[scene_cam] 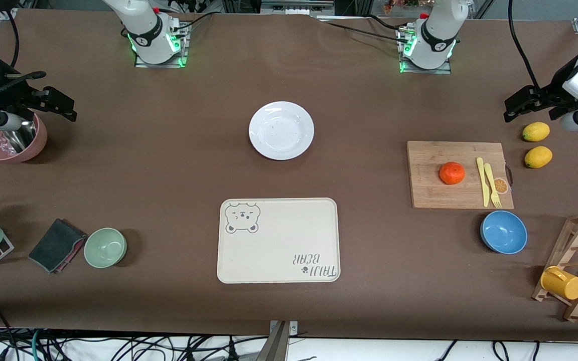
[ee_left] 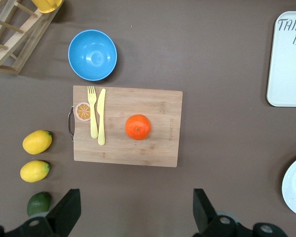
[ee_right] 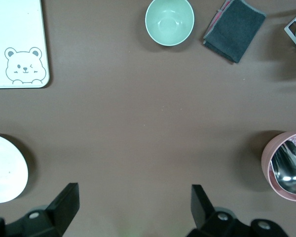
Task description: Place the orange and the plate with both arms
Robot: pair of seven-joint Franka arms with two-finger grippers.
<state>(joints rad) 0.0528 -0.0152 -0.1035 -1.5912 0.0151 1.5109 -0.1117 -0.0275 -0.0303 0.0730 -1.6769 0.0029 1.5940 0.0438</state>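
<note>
The orange [scene_cam: 451, 173] [ee_left: 137, 127] rests on a wooden cutting board [scene_cam: 429, 195] toward the left arm's end of the table. The white plate [scene_cam: 281, 130] [ee_right: 5, 170] lies on the table's middle, farther from the front camera than the cream bear tray [scene_cam: 279, 250]. My left gripper [scene_cam: 512, 108] [ee_left: 137, 207] hangs open and empty over bare table beside the lemons, apart from the board. My right gripper [scene_cam: 60, 98] [ee_right: 135, 202] hangs open and empty over the table by the pink bowl [scene_cam: 10, 145], well away from the plate.
A yellow fork and knife [scene_cam: 488, 181] lie on the board. Two lemons [scene_cam: 536, 131], a lime [ee_left: 38, 203], a blue bowl [scene_cam: 503, 232] and a wooden rack with a yellow mug [scene_cam: 562, 282] crowd the left arm's end. A green bowl [scene_cam: 105, 247] and a folded cloth [scene_cam: 57, 244] lie at the right arm's end.
</note>
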